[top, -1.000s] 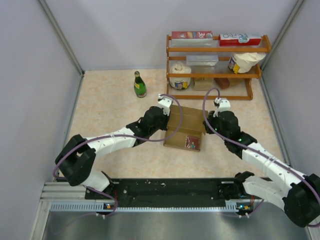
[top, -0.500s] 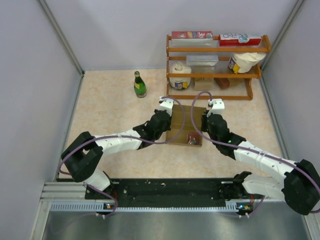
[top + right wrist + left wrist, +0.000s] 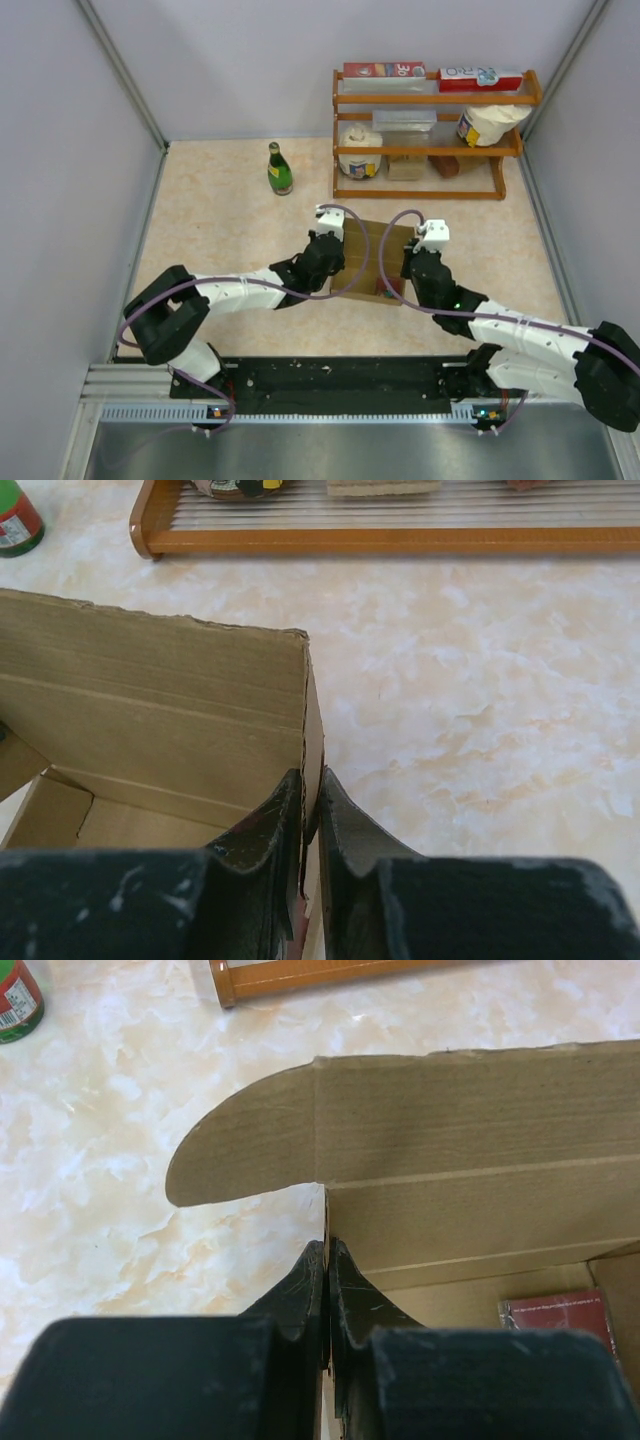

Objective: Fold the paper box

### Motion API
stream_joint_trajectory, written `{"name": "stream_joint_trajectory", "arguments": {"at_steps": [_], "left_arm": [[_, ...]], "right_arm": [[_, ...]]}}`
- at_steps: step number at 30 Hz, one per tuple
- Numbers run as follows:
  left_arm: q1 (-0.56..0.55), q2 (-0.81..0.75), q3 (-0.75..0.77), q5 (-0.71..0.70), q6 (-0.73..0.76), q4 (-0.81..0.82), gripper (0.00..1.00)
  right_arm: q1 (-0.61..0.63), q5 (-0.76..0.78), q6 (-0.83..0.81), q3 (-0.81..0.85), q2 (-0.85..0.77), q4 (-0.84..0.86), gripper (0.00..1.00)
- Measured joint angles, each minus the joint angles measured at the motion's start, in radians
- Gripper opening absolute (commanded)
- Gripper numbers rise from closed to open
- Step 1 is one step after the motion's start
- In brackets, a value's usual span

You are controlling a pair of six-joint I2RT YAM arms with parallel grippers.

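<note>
Black fingers of the left gripper pressed together on the thin left wall of the paper box, with the cardboard edge pinched between them. Closed just as tightly on the right wall, the right gripper, its fingers squeezing the upright brown panel just below its top corner. From the left wrist: a rounded flap extending left from the box's far wall, above pale marble-patterned table. Inside the box, at lower right, a small dark-red card on the floor. From above: brown box, open at the top, sitting near the middle of the table between two white arms, one gripper on each side wall, purple cables looping over both wrists. Beyond the box, toward the back wall, a green bottle standing upright on the left and a wooden rack on the right. Printed cartons lying on the rack's top shelf, tubs and packets on the shelves below.
</note>
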Motion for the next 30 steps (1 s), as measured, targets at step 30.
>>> {"name": "stream_joint_trajectory", "arguments": {"at_steps": [30], "left_arm": [[-0.075,-0.071,-0.130,-0.070,-0.123,0.024,0.09]], "right_arm": [[0.219,0.219,0.123,-0.123,-0.073,0.054,0.11]]}}
